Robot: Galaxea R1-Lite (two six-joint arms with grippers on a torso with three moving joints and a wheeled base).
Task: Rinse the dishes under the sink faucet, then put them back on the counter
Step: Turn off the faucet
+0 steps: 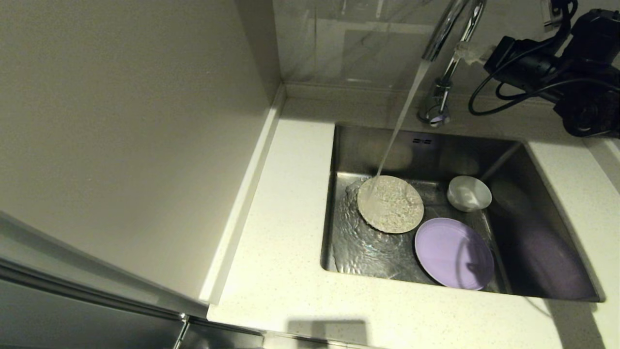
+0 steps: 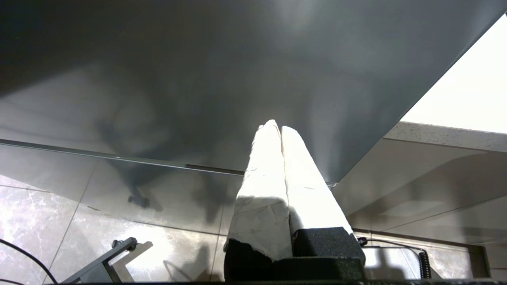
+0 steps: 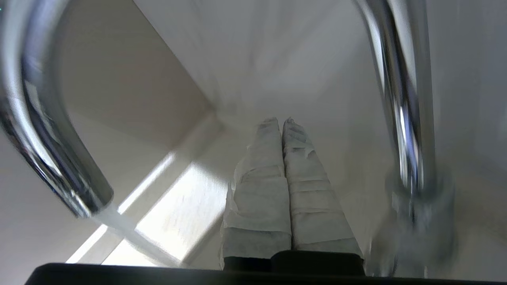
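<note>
Now three dishes sit in one sink [image 1: 542,160]; right pincer [image 3: 282,120] closed, holding nothing, by faucet [image 1: 448,29].

The tall chrome gooseneck faucet [image 1: 443,63] loses the top of its arch past the head view's upper edge, and it blurs in the right wrist view. The black right arm [image 1: 571,68] is cut off at the right edge, its fingertips visible at the faucet.

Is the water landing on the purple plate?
No, the stream from the faucet hits the cream plate, not the purple plate.
</note>
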